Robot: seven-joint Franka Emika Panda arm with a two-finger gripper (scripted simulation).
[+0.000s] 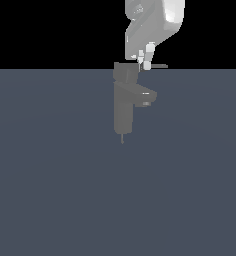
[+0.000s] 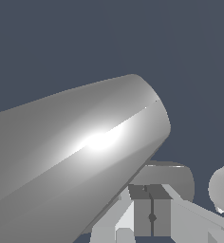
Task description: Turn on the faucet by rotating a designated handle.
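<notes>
The faucet [image 1: 124, 107] stands upright near the middle of the dark floor [image 1: 50, 190], its short spout [image 1: 146, 96] pointing toward the exterior view's right. On top sits the blocky cap, and the thin handle [image 1: 159, 65] sticks out from it to the exterior view's right.

The gripper [image 1: 144, 59] hangs from above with its fingers [image 1: 149, 51] down at the handle, just beside the cap. Whether they touch or pinch the bar is not clear, and I cannot tell how far apart they are.

The wrist view is mostly filled by a big grey rounded body and does not settle it.

By my reading, the approach is done and the turning itself is still ahead.

No containers are visible.
</notes>
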